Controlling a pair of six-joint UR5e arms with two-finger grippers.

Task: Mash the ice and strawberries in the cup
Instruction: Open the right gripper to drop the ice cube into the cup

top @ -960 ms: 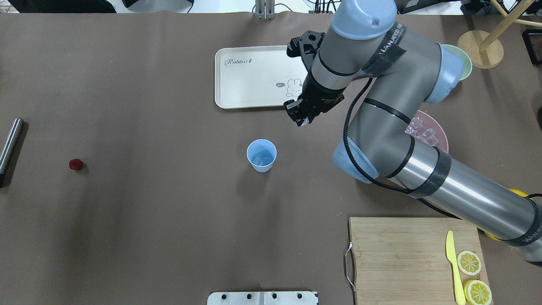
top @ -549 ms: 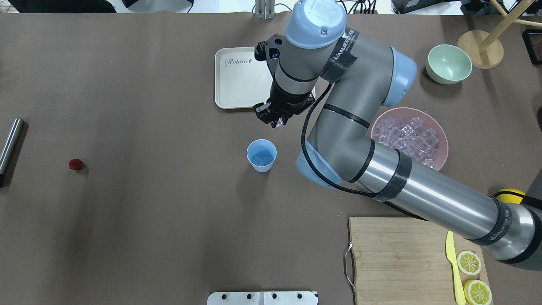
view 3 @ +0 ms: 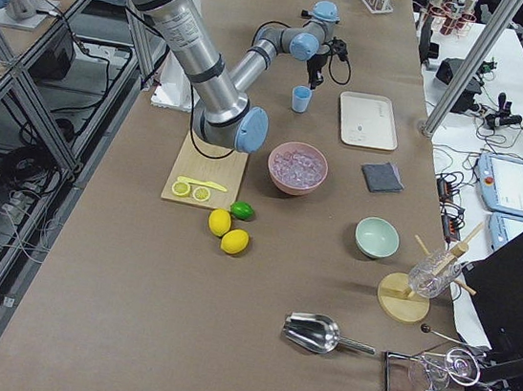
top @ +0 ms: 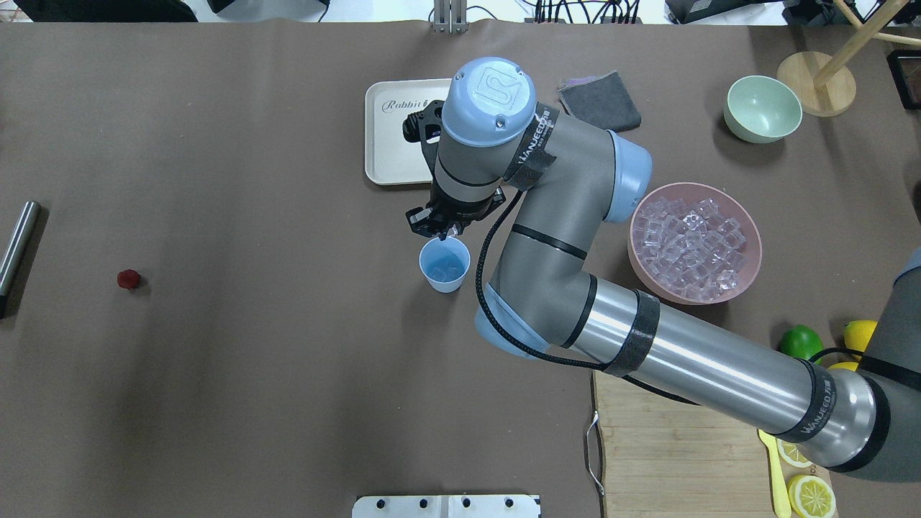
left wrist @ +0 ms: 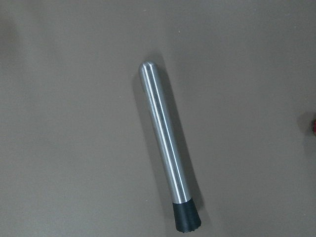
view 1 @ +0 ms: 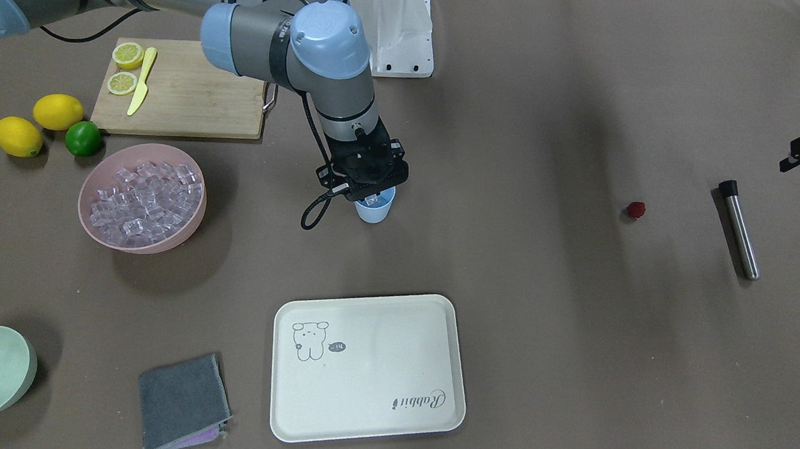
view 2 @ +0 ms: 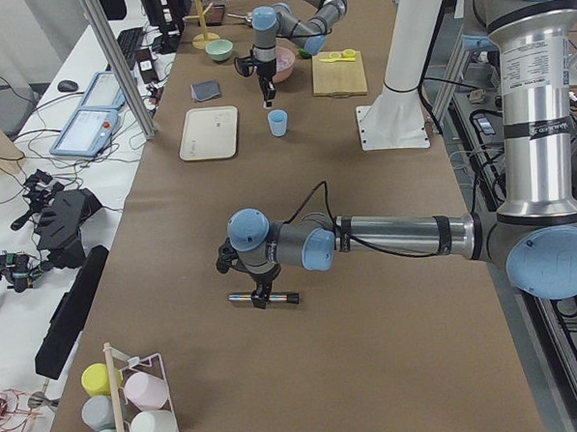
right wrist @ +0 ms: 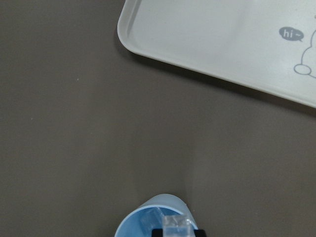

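the right tool (top: 440, 229) hangs just over the far rim of the cup (top: 446, 286), its jaws pinched close on a single ice cube (right wrist: 177, 226). it holds the cube high and upright, likely so the cube falls straight in once released rather than bouncing off the rim. the cup stands upright near the middle of the desk (top: 252, 396), open side up, with a few cubes (top: 446, 272) already lying on its bottom. the main heap of ice (top: 691, 241) sits in the pink bowl (top: 694, 300), off on the right arm's side of the desk.

the strawberry (top: 129, 279) lies alone on the bare desk, well apart from the cup, on the left arm's side. near it rests a steel muddler (left wrist: 164, 148), flat on the desk with its black tip pointing toward the robot. the left tool (view 2: 262, 297) hovers over that muddler, seemingly parked there ready for the mashing step. how far it is open i cannot tell, and the wrist view shows nothing gripped.

judging by this, loading is partway: ice is going in, the berry is not yet in the cup, and mashing has not begun.
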